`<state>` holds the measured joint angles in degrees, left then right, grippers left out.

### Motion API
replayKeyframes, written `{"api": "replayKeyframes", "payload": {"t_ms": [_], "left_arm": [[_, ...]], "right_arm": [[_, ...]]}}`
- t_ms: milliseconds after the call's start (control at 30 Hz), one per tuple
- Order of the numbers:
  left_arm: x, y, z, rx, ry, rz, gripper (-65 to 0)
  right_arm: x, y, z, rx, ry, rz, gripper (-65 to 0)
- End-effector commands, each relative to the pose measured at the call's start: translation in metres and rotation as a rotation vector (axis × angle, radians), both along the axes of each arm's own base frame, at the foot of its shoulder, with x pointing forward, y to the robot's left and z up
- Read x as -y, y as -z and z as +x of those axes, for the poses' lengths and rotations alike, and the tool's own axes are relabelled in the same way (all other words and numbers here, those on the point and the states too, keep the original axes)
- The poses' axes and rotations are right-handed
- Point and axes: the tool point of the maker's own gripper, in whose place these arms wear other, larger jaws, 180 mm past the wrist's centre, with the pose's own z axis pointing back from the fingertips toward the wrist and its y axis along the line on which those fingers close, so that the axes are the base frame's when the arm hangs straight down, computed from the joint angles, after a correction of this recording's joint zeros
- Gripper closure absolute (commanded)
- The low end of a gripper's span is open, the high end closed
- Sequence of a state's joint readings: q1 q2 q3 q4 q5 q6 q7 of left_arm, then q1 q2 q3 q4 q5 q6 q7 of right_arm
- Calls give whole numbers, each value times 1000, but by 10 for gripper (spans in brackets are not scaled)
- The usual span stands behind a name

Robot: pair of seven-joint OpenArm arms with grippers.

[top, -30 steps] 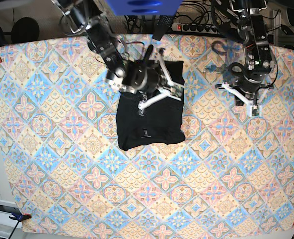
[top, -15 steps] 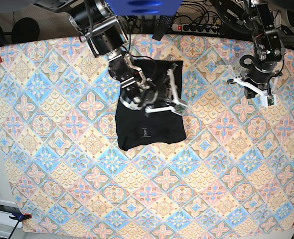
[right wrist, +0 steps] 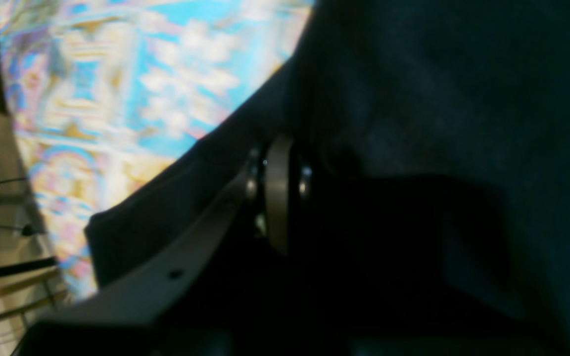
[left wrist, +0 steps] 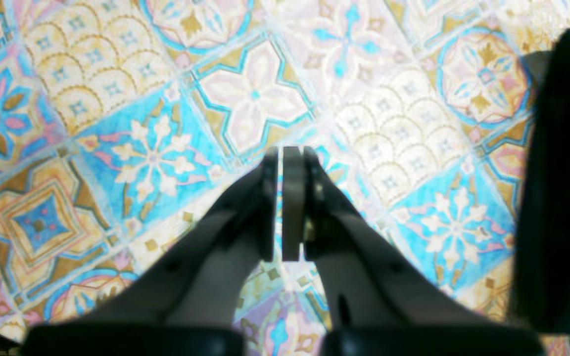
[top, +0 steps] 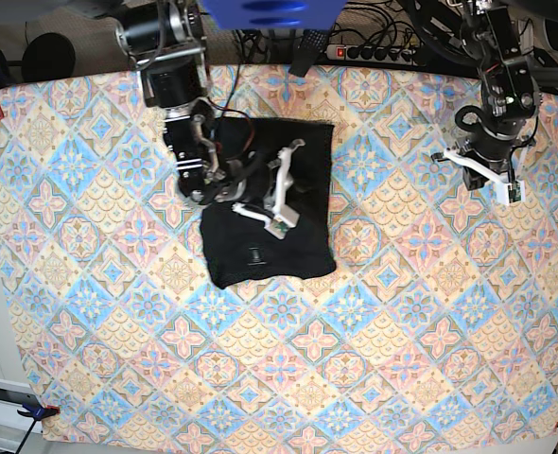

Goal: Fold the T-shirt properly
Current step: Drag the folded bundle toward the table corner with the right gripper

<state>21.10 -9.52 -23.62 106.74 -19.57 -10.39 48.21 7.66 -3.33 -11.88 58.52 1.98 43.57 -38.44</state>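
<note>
Right end effector (top: 277,200): pressed together, nothing visibly pinched, resting on the T-shirt (top: 303,251). T-shirt: black, folded compact, directly beneath it on the patterned counter (top: 402,359); likely soft, light, limp; best taken at a corner or edge. Left end effector (top: 499,187): pressed together, empty, well apart. Containers: none.

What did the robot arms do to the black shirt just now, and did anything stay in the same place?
The right gripper swept leftward across the T-shirt, and the folded cloth shifted a little left with it. Its jaws are shut, holding nothing visible. The left gripper drew back only slightly toward the table's far right edge, also shut and empty. The tablecloth stayed flat where it was.
</note>
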Motion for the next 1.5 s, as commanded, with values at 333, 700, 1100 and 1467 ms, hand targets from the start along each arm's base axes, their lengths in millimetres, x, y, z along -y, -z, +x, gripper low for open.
{"api": "replayKeyframes", "payload": {"t_ms": [333,700,1100,1467], "left_arm": [[-3,-12,7,43,5,17,0],[-2,-11,7,44,4,12,0],[-1,-15,13,61,3,11,0],[-2,-15,12,58,4,14,0]], "right_arm": [[130,35,-4,-49,28,-369,-12],[213,16,18,13,52,-522,-14],[240,-44,56,186,46,-639,-14],[251,-93,59,303,123,-680,-12]]}}
